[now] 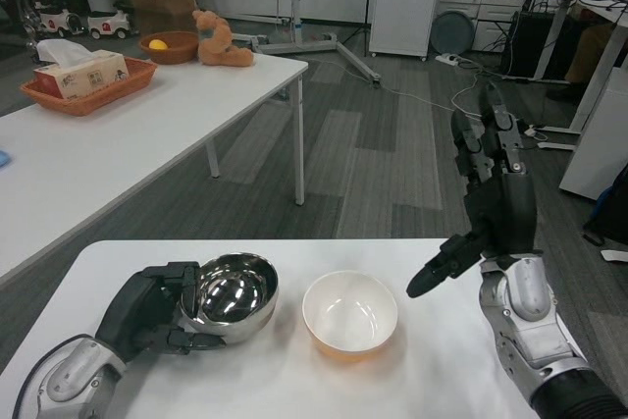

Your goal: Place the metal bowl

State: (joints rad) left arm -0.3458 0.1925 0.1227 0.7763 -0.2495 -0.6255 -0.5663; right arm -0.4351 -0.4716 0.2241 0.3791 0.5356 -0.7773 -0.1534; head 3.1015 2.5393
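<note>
The metal bowl (pixel 233 296) sits tipped on the white table (pixel 432 380), its mouth toward the camera, with the left hand (pixel 157 309) grasping its rim. Just beside it stands a white bowl (pixel 349 314), upright. The right hand (pixel 491 205) hangs raised above the table's right edge, fingers released and holding nothing

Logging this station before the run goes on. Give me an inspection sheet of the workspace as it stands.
Surface: white table, round-cornered.
Job's things: metal bowl, tilted, gripped by the left hand.
Clutter: white bowl beside it, upright, apart.
Hands: right hand raised over the table's right edge, holding nothing.
Cables: white cable on the floor.
Surroundings: second table with tissue basket, plush toy.
</note>
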